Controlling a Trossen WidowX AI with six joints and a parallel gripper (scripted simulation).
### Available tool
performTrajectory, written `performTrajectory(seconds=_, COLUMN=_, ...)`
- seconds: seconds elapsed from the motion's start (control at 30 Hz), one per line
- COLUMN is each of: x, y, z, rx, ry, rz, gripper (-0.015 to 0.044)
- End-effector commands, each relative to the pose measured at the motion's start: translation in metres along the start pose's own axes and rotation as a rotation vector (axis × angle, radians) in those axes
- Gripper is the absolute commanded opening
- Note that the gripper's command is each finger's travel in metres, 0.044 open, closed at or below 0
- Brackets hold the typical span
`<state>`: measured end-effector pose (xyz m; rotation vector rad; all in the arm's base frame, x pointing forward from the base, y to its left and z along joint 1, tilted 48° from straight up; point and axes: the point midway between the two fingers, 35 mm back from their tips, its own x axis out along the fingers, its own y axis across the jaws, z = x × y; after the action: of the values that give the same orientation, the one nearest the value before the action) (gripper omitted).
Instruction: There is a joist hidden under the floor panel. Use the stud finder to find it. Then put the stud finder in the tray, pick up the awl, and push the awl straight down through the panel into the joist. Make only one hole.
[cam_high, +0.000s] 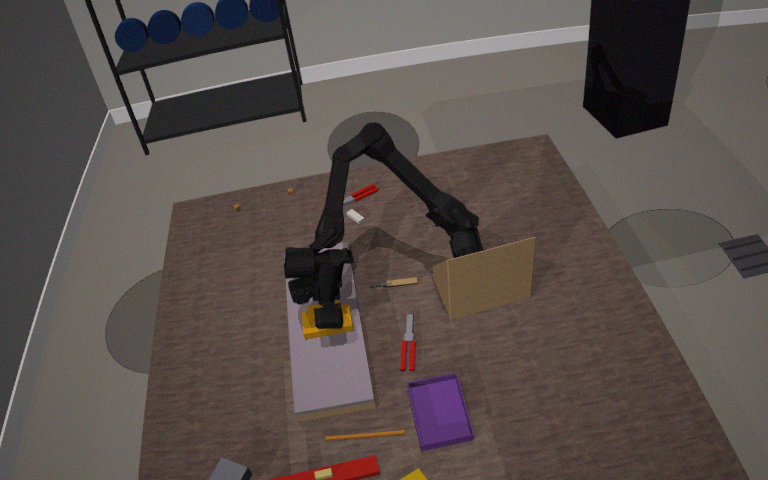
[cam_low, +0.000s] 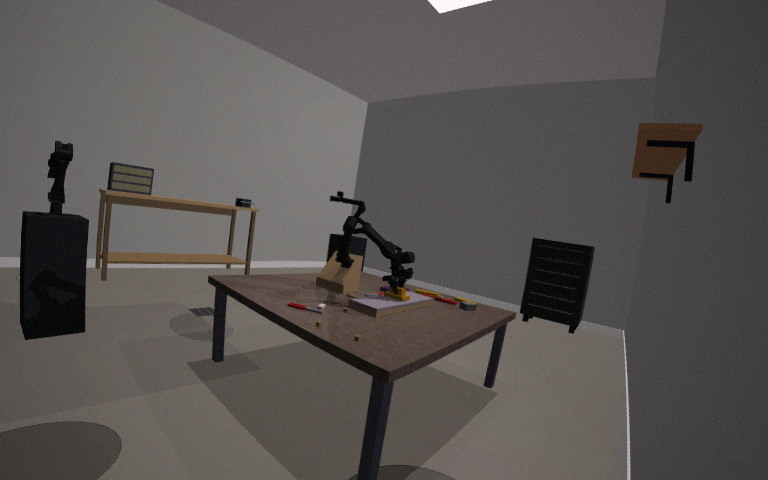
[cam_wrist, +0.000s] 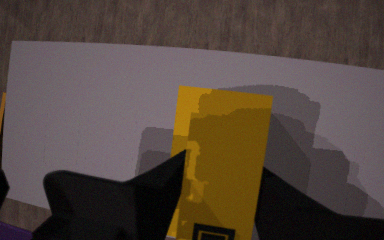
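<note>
My gripper (cam_high: 328, 318) (cam_low: 398, 288) (cam_wrist: 216, 159) is shut on the yellow stud finder (cam_high: 309, 328) (cam_low: 399, 296) (cam_wrist: 223, 150) and holds it flat on the grey floor panel (cam_high: 328, 370) (cam_low: 379, 306) (cam_wrist: 90, 110), in the panel's upper half. The awl (cam_high: 396, 281), with a wooden handle and thin metal tip, lies on the table to the right of the panel. The purple tray (cam_high: 440, 410) stands near the panel's lower right corner; a sliver of it shows in the wrist view (cam_wrist: 12, 233).
Red-handled pliers (cam_high: 405, 345) lie between awl and tray. A cardboard screen (cam_high: 488, 284) (cam_low: 338, 277) stands right of the awl. A pencil (cam_high: 365, 435), a red level (cam_high: 334, 470), a white block (cam_high: 354, 215) and a red tool (cam_high: 362, 193) lie on the table (cam_high: 566, 367) (cam_low: 396, 345).
</note>
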<state>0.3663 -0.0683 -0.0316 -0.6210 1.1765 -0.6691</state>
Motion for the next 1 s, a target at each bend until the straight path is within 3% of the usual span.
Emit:
performTrajectory(seconds=0.0, x=0.0, y=0.007, z=0.0, rx=-0.001, ry=0.001, rz=0.002, gripper=0.0)
performTrajectory(seconds=0.97, x=0.0, y=0.047, z=0.0, rx=0.001, ry=0.001, rz=0.004, gripper=0.0)
